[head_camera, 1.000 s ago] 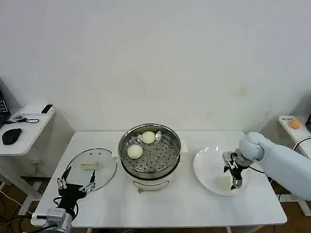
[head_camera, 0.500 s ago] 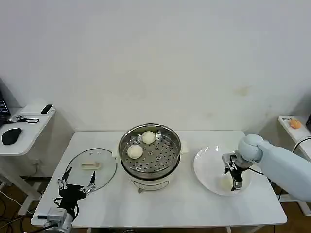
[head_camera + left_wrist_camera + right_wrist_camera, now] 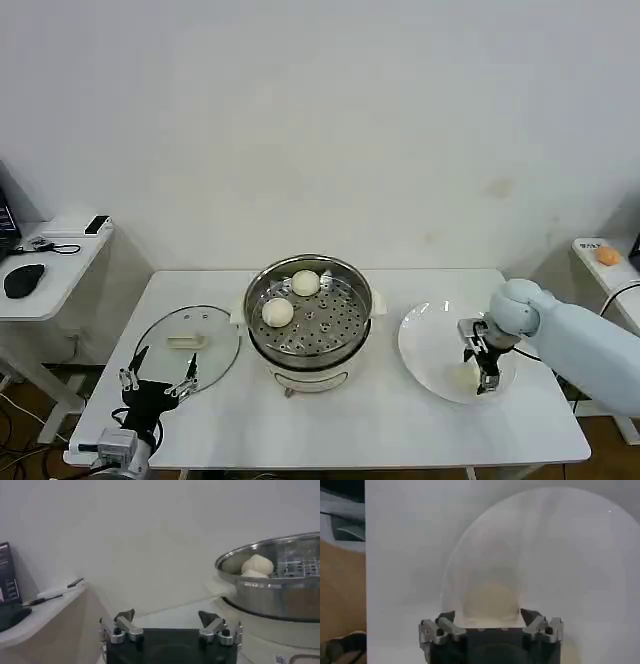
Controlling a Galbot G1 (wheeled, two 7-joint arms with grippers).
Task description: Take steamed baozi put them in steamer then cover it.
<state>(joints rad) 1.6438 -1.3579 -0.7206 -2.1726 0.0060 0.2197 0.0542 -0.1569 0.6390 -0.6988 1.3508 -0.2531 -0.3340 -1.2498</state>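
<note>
Steel steamer (image 3: 308,318) sits mid-table with two steamed baozi (image 3: 278,313) on its perforated tray. On the white plate (image 3: 430,345) lies another bun (image 3: 491,602), the right gripper (image 3: 484,368) lowered with fingers spread wide either side of it. Left gripper (image 3: 157,373) waits splayed beside the glass lid (image 3: 190,342)

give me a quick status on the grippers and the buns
Right gripper open, down over a baozi on the white plate. Left gripper open, parked by the glass lid. Two baozi in the steamer, uncovered. Nothing in the way.

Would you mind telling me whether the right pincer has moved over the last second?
Barely: the right pincer is over the same spot of the plate, around a baozi.
</note>
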